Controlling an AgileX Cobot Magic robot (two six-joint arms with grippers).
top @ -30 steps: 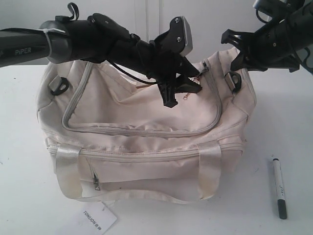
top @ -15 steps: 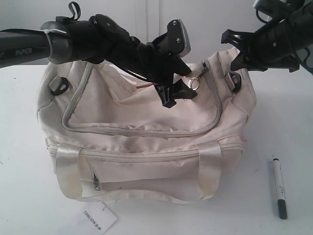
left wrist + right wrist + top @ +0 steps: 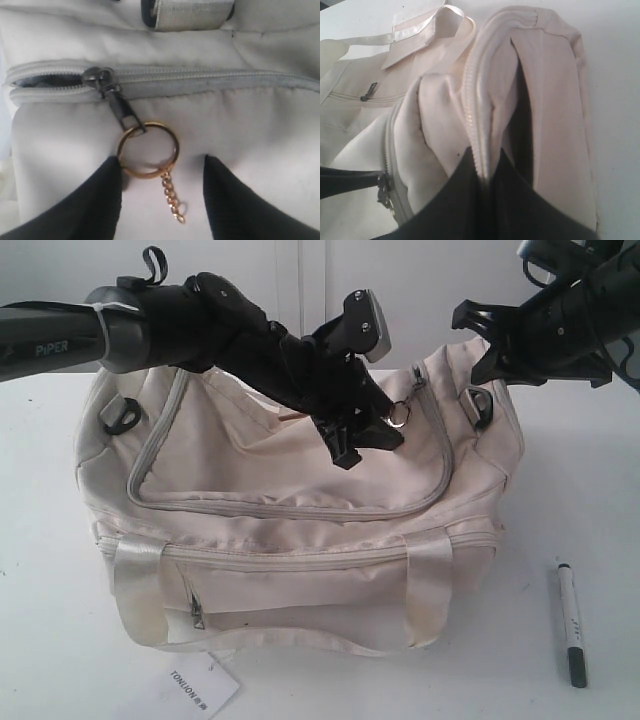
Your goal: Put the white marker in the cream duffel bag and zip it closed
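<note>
Right gripper (image 3: 486, 155) pinched tight on the cream duffel bag (image 3: 290, 490) end seam, likely bracing it. Left gripper (image 3: 160, 160) spread wide astride key ring (image 3: 176, 148), ready to tug the zip. White marker (image 3: 571, 622) lies on desk (image 3: 560, 490), right of bag.

1x bag (image 3: 300, 530), 1x marker (image 3: 571, 625), 1x tag (image 3: 200, 687)

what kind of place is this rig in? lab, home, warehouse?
Probably a robotics lab bench. A plain white tabletop against a blank white wall, the left arm and right arm reaching over it, and only staged props: a cream duffel bag and a white marker.
</note>
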